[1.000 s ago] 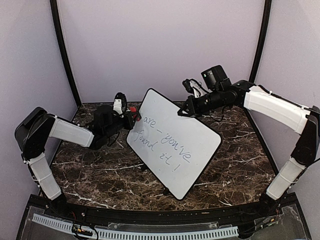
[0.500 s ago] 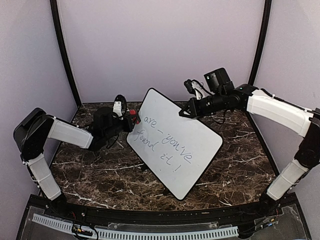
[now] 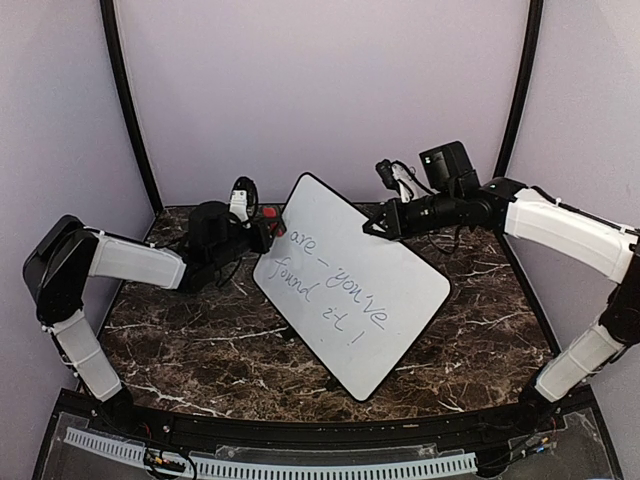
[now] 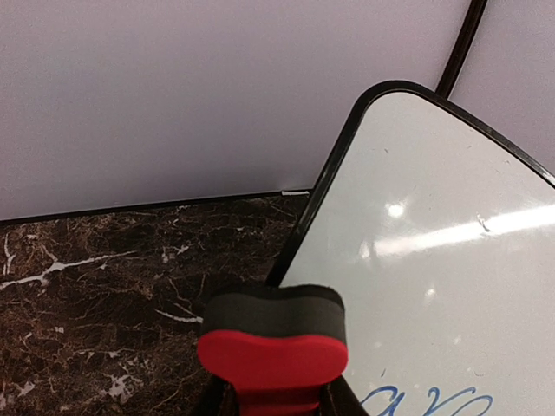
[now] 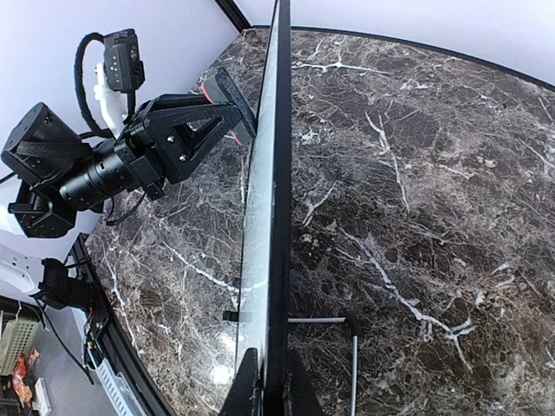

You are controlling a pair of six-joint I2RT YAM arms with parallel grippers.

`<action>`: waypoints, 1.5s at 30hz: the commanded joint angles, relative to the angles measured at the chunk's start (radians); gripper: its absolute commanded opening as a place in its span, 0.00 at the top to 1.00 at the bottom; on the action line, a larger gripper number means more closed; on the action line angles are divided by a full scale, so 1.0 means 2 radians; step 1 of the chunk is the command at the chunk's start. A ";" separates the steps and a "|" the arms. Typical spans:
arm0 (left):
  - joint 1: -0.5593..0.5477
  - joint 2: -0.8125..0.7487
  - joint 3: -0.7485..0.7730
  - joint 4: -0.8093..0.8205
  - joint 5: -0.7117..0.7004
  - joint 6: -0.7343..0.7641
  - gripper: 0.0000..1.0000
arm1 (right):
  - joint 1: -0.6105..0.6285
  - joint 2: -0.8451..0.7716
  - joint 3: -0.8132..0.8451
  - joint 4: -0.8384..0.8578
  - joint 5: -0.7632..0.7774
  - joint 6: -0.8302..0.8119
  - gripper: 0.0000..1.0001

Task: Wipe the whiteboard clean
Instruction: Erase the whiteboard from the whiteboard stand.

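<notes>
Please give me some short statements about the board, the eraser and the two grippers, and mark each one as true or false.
1. The whiteboard lies flat on the table. False: it stands tilted, with one edge raised.
2. The left gripper holds a red eraser. True.
3. The board is blank. False: blue handwriting runs across it.
4. The right gripper is shut on the board's rim. True.
</notes>
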 commanded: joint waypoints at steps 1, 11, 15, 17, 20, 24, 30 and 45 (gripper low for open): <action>-0.014 -0.015 0.020 -0.027 0.006 0.014 0.98 | 0.019 0.004 -0.033 0.063 -0.027 -0.088 1.00; -0.021 -0.007 0.055 -0.048 -0.028 0.027 0.98 | 0.019 0.021 -0.033 0.065 -0.033 -0.077 1.00; -0.035 -0.011 0.045 -0.033 -0.027 0.039 0.98 | 0.019 0.023 -0.032 0.066 -0.035 -0.068 1.00; -0.040 -0.012 0.030 -0.019 -0.018 0.037 0.98 | 0.019 0.028 -0.024 0.063 -0.033 -0.065 1.00; -0.050 -0.007 0.015 -0.010 -0.018 0.041 0.98 | 0.019 0.038 -0.014 0.056 -0.040 -0.063 1.00; -0.052 0.001 -0.001 0.004 -0.021 0.038 0.98 | 0.018 0.046 -0.004 0.054 -0.042 -0.064 1.00; -0.054 0.005 -0.042 0.023 -0.025 0.021 0.98 | 0.015 0.044 -0.007 0.053 -0.040 -0.072 1.00; -0.054 0.007 0.012 0.025 -0.028 0.044 0.99 | 0.011 0.037 -0.026 0.067 -0.048 -0.074 1.00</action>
